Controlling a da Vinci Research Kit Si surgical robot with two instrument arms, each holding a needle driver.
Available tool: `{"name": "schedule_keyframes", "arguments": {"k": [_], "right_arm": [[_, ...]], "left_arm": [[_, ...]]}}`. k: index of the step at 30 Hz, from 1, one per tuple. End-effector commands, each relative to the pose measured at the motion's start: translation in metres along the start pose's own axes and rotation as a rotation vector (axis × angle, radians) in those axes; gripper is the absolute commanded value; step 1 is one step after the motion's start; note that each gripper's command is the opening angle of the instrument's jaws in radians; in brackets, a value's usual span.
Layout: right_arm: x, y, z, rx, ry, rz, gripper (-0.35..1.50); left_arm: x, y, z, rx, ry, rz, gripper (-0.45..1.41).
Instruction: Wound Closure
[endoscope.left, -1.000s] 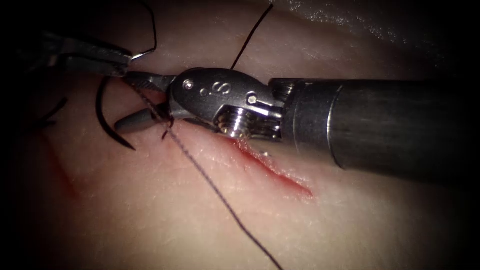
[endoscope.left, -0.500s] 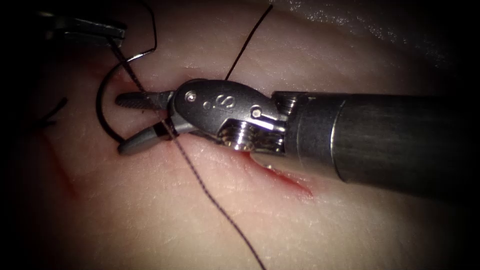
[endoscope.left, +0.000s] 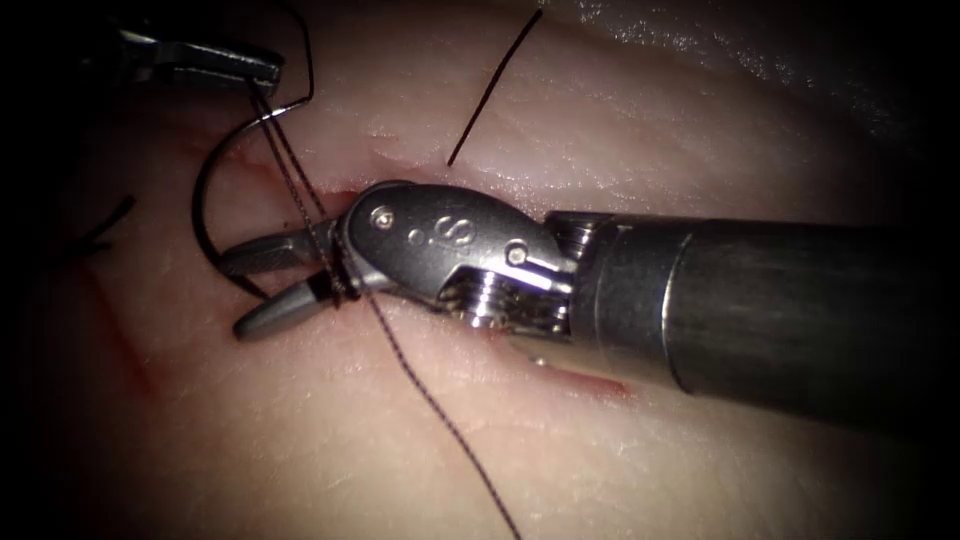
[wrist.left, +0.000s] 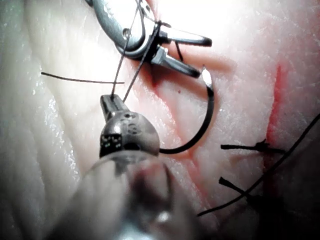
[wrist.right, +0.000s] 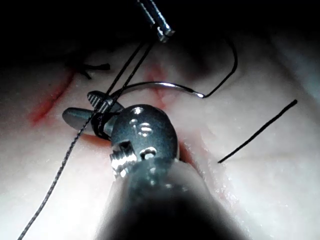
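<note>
Thread (endoscope.left: 300, 190) is held taut in the left gripper (endoscope.left: 262, 72); being thin and limp, it is judged to slip unless clamped. The right gripper (endoscope.left: 250, 292) is spread wide, with thread wrapped around it. The curved needle (endoscope.left: 200, 210), stiff and light, lies free on the soft, wet tissue (endoscope.left: 300, 430), left of the cut (endoscope.left: 590, 380). Working room is tight.

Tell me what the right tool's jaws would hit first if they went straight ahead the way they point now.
Probably the needle: the right tool points left with jaws open, thread lying across their base, and the needle's curve arcs just past the tips. Depth is unclear; they might meet the tissue instead.
</note>
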Motion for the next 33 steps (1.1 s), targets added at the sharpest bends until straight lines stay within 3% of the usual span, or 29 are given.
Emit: {"name": "schedule_keyframes", "arguments": {"k": [1, 7, 14, 21, 33], "right_arm": [[-0.0001, 0.0004, 0.0007, 0.006, 0.005, -0.003, 0.25], [0.0003, 0.0005, 0.0002, 0.018, 0.081, 0.018, 0.09], [0.0008, 0.0009, -0.0005, 0.02, 0.176, 0.052, 0.09], [0.0008, 0.0014, -0.001, -0.034, 0.25, 0.092, 0.59], [0.001, 0.0023, -0.0031, -0.075, 0.337, 0.116, 0.59]], "left_arm": [[-0.0006, -0.0001, 0.0009, 0.01, 0.003, -0.008, -0.45], [-0.0018, 0.0003, 0.0018, 0.019, 0.01, -0.022, -0.45], [-0.0022, 0.0019, 0.0022, 0.018, 0.018, -0.028, -0.45], [-0.0022, 0.0023, 0.0019, 0.046, 0.048, -0.04, -0.45], [-0.0012, 0.0032, 0.0015, 0.112, 0.135, -0.094, -0.45]]}}
